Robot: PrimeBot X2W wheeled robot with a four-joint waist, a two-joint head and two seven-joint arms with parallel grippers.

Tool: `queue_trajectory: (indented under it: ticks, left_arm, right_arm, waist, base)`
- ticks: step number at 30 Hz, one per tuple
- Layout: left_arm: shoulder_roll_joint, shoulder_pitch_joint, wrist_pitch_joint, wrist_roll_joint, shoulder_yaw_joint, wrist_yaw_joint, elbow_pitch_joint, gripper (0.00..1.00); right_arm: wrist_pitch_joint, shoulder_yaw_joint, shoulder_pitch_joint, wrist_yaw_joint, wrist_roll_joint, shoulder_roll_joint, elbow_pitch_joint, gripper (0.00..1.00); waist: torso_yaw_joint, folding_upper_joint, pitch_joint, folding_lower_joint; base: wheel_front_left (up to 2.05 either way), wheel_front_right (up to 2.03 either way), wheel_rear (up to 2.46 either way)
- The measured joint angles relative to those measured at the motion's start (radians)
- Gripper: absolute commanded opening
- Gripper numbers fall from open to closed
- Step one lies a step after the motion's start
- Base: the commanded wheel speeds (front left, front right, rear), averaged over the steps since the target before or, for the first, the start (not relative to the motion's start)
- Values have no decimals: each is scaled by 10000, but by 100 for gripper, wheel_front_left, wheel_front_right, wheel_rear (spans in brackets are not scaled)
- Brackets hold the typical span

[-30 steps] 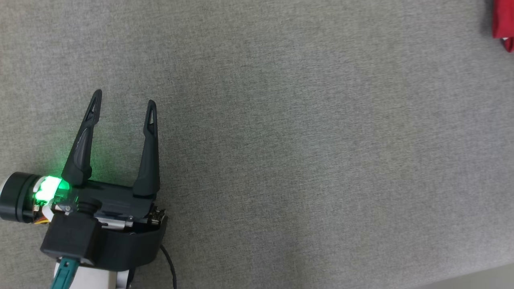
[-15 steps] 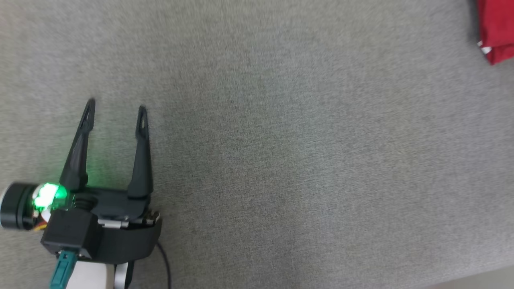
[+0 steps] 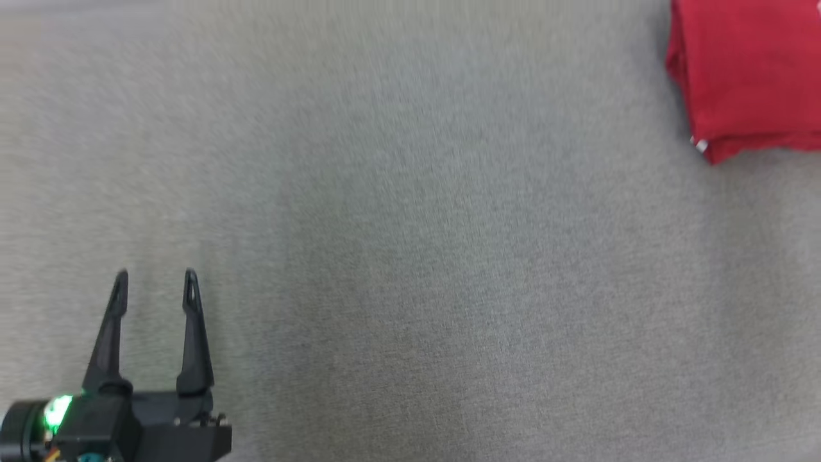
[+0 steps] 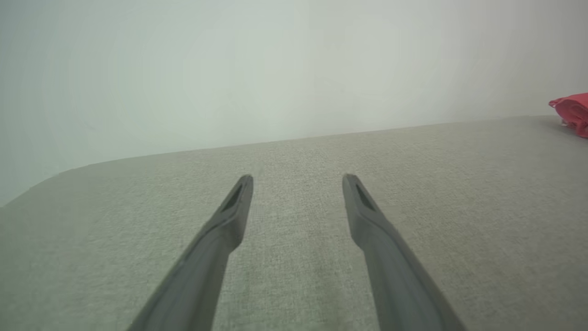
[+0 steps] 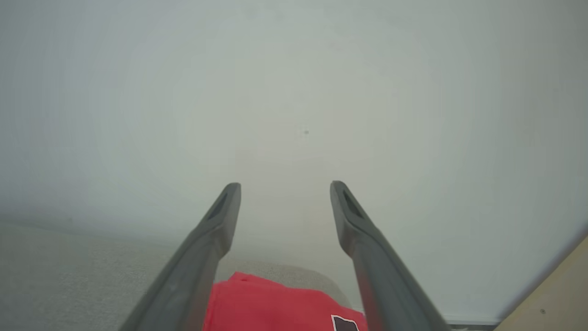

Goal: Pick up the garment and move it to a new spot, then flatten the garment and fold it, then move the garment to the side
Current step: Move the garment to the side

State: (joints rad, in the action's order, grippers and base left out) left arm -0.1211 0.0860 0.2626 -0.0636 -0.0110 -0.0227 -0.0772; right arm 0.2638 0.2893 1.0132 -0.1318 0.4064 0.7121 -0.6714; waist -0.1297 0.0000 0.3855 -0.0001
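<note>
Over at about eight o'clock in the head view, the left gripper (image 3: 156,276) hangs just above the grey tabletop (image 3: 417,256) with its two dark fingers spread apart and nothing between them. A green light (image 3: 58,410) glows on its body at the lower edge. From its own wrist camera the left gripper (image 4: 297,179) shows the same: fingers wide, pointing toward twelve o'clock across bare grey tabletop (image 4: 459,184), with a pale wall (image 4: 275,69) rising behind the far edge. The middle of the tabletop carries nothing I can make out. Up at about two o'clock in the head view lies the red garment (image 3: 750,70), folded into a neat block, flat on the tabletop, well apart from the left gripper, with a small white tag (image 3: 701,145) poking out at its near left corner. The left wrist view catches a sliver of the garment (image 4: 572,112) at three o'clock, by the far edge. In the right wrist view the right gripper (image 5: 285,185) is open too, fingers wide and empty, aimed at the pale wall (image 5: 298,92). The garment (image 5: 275,305) sits beneath it at six o'clock, showing between the finger bases, and I cannot tell whether they touch it. A dark printed marking (image 5: 344,323) shows on the cloth. A pale wooden edge (image 5: 565,294) crosses at five o'clock.
</note>
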Motion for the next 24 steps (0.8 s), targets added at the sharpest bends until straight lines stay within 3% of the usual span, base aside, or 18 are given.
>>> queue_trajectory:
  ticks: [14,24]
  left_arm:
    - [213,-1298,0,-261,-454,-226,686,100]
    - [362,-1881,0,-276,-637,-305,861,100]
  right_arm:
    - [2,-1271,-3421,0,-479,-2405,1513,100]
    - [2,-1613,-5691,0,-669,-3229,2132,100]
  waist:
    - [572,-1,-2372,-2]
    - [805,-2,-3537,-3]
  base:
    - [0,0,0]
    - [0,0,0]
